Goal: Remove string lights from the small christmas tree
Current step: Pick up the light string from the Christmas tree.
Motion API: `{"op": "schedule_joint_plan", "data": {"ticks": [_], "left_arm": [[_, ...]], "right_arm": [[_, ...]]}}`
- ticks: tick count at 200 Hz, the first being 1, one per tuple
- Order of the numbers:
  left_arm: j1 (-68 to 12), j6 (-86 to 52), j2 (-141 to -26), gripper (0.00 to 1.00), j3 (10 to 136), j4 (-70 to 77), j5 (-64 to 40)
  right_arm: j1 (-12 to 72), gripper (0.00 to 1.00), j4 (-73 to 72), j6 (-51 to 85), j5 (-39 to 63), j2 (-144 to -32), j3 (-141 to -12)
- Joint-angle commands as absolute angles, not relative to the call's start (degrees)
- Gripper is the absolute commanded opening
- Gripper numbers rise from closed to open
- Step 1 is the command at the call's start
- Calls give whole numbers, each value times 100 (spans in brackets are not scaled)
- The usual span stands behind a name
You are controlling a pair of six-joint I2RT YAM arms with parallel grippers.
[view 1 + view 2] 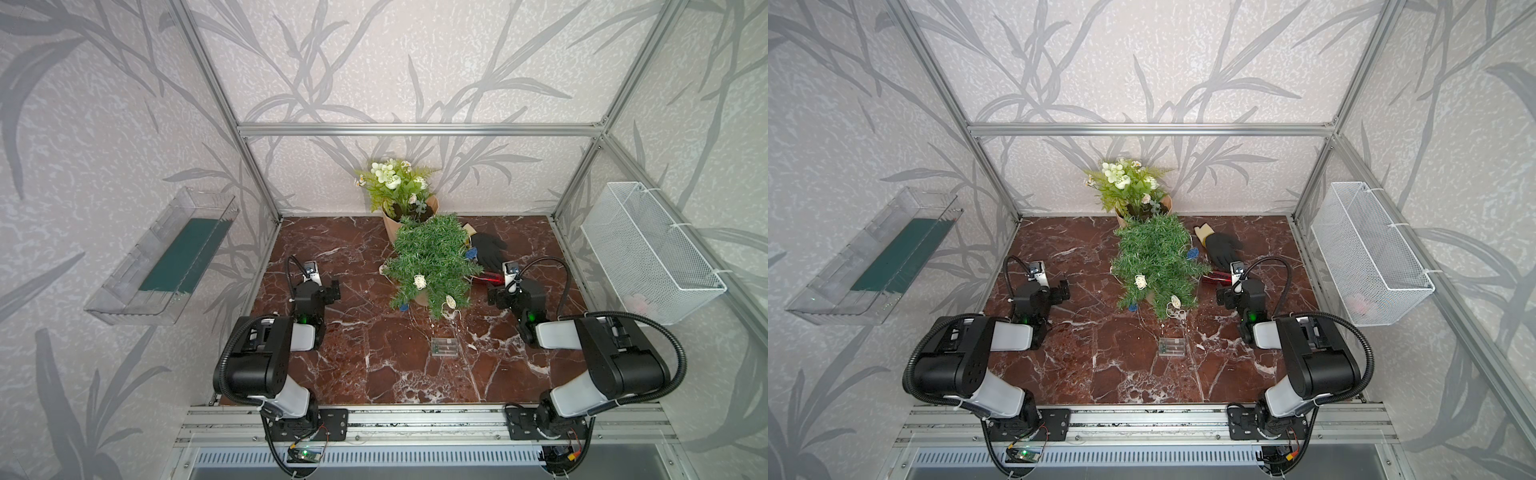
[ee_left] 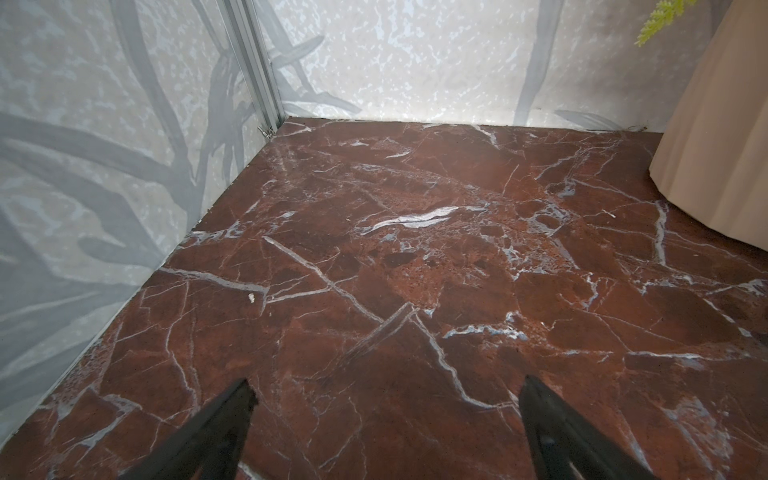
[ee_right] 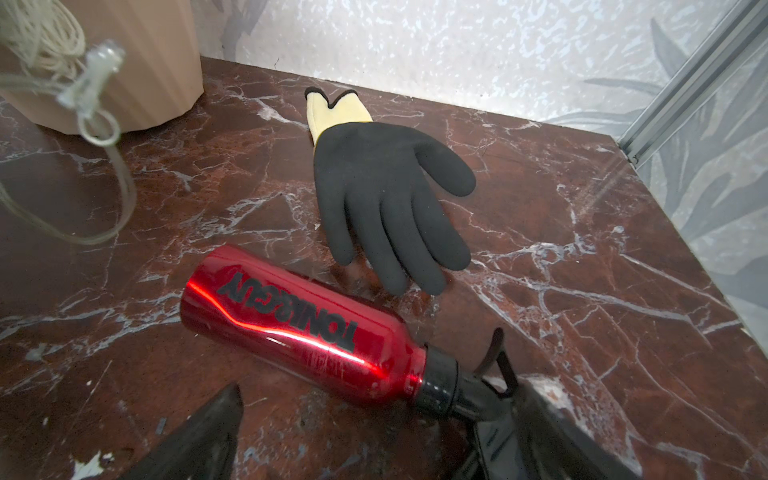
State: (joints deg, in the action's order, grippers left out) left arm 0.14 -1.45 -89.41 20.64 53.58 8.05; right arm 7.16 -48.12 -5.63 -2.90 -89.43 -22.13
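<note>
The small christmas tree stands mid-table, dark green and leaning toward the back. The string lights hang in it: cream woven balls on the near branches and a blue one on its right. Their thin wire runs down to the clear battery box, which lies flat in front. In the right wrist view a cream ball and looped wire show close up. My left gripper hangs open left of the tree, over bare table. My right gripper is open to its right.
A white-flowered potted plant in beige wrap stands behind the tree. A black glove and a red bottle lie on their sides by my right gripper, the bottle's cap near one finger. A white wire basket and a clear tray hang on the walls.
</note>
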Motion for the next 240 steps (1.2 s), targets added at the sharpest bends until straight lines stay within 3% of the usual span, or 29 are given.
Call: {"op": "schedule_joint_plan", "data": {"ticks": [1,14,21,46,78,114,158,195,240], "left_arm": [[47,-273,-8904,99,2154,5405,1212],[2,-353,-8476,99,2169,5014,1632],[-8,-425,-8104,99,2326,4407,1878],[0,-1649,-7107,99,3826,577,2856],[-62,-2452,-7100,99,5323,-1624,961],[-427,-2432,-7361,99,6236,-2595,-604],[-1053,-2078,-7335,99,6762,-2951,-1079],[-1313,-2117,-7340,99,6941,-2935,-1222],[-1442,-2162,-7316,97,6928,-2918,-1143]], "right_arm": [[677,99,-4927,-520,-248,-8846,-2354],[771,99,-4372,-656,-228,-8384,-2524],[808,99,-3234,-618,-219,-8003,-2879],[859,99,-17,376,86,-7331,-4449],[1007,100,1907,1089,815,-7024,-5774],[1011,94,2560,1233,2000,-6539,-6437],[1135,87,3001,939,3682,-6715,-7002],[1334,79,3060,798,3716,-6917,-7167],[1526,77,2911,893,3531,-7104,-7146]]}}
